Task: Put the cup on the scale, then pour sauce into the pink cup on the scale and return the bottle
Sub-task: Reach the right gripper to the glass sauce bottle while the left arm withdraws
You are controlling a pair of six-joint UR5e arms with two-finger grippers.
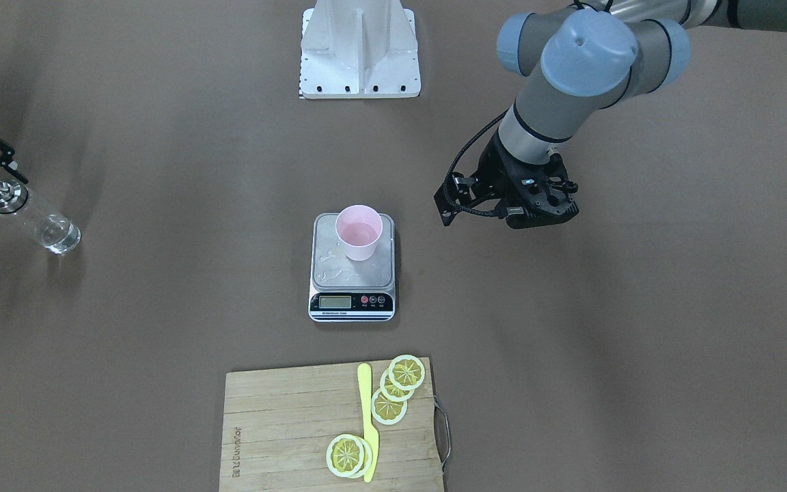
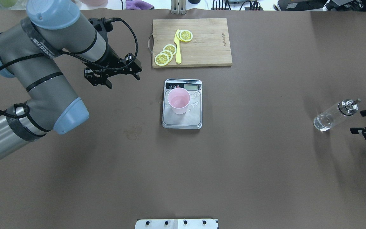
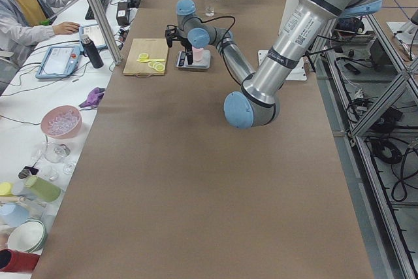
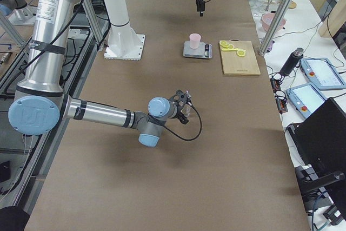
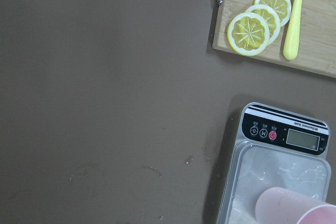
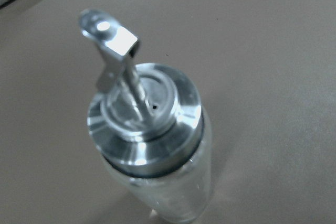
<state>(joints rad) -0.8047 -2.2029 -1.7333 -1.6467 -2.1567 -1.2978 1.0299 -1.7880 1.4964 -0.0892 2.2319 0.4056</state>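
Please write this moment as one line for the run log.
cup: on scale | bottle: upright, not gripped | right gripper: open beside bottle | left gripper: open, empty, beside scale

Left arm (image 2: 43,73): we see its grey-and-blue links folded at the elbow, wrist pointing down over the brown surface (image 2: 233,159).
Black two-finger left gripper (image 2: 121,78): jaws apart.
Right arm (image 4: 102,113): forearm low, near level.
Black two-finger right gripper (image 2: 360,121): jaws apart.

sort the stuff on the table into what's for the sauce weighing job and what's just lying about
For the job:
pink cup
scale under it
glass bottle with the metal spout

Just lying about:
wooden cutting board
lemon slices on the board
yellow knife on the board
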